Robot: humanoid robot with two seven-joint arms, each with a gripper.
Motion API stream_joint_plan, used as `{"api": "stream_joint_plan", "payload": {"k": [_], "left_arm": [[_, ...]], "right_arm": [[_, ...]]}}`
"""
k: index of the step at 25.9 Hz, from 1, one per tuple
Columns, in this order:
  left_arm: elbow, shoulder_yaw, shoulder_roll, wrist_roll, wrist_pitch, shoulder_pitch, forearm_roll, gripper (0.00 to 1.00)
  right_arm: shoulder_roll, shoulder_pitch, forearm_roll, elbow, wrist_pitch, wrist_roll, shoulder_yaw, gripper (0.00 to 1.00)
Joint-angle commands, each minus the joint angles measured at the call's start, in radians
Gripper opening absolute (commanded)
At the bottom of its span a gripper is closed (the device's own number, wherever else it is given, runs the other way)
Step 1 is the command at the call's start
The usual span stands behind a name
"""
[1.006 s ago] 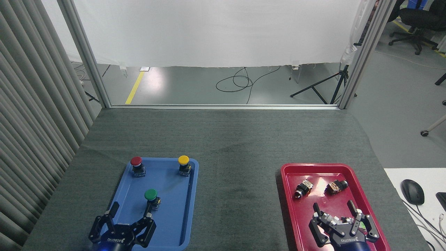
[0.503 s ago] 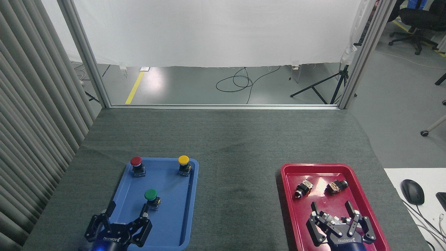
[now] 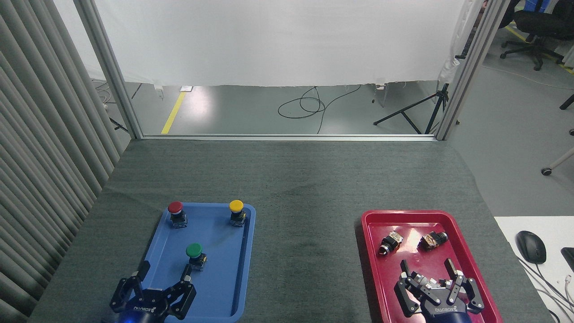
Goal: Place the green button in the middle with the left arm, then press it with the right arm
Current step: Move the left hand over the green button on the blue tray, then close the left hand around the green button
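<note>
1. Change: over the last second the left gripper [image 3: 163,270] moves slightly to the left, then barely shifts in the last half second. The right gripper [image 3: 429,266] also eases left a little and now sits still.
2. Meaning: no grasp yet. The green button [image 3: 194,254] stands upright in the blue tray [image 3: 224,287], same spot as before, untouched. Step one looks unstarted; the left arm seems to be lining up, not reaching.
3. Left gripper pose: low at the near end of the blue tray, fingers pointing away from the robot, spread apart and empty. Its right fingertip [image 3: 184,271] is just near of the button, apparently not touching.
4. Right gripper pose: hovers over the near end of the red tray [image 3: 372,251], fingers apart, holding nothing.
5. The middle [image 3: 307,242], the bare grey fabric between the trays, has nothing on it.
6. The red button [image 3: 176,211] and yellow button [image 3: 236,210] stand at the tray's far end, well clear of the green one.
</note>
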Motion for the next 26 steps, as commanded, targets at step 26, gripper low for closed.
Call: {"api": "stream_joint_plan", "payload": {"k": [26], "left_arm": [[0.362, -0.048, -0.036, 0.068, 0.000, -0.173, -0.009, 0.99]], "right_arm": [[-0.002, 0.003, -0.001, 0.002, -0.041, 0.000, -0.012, 0.99]]}}
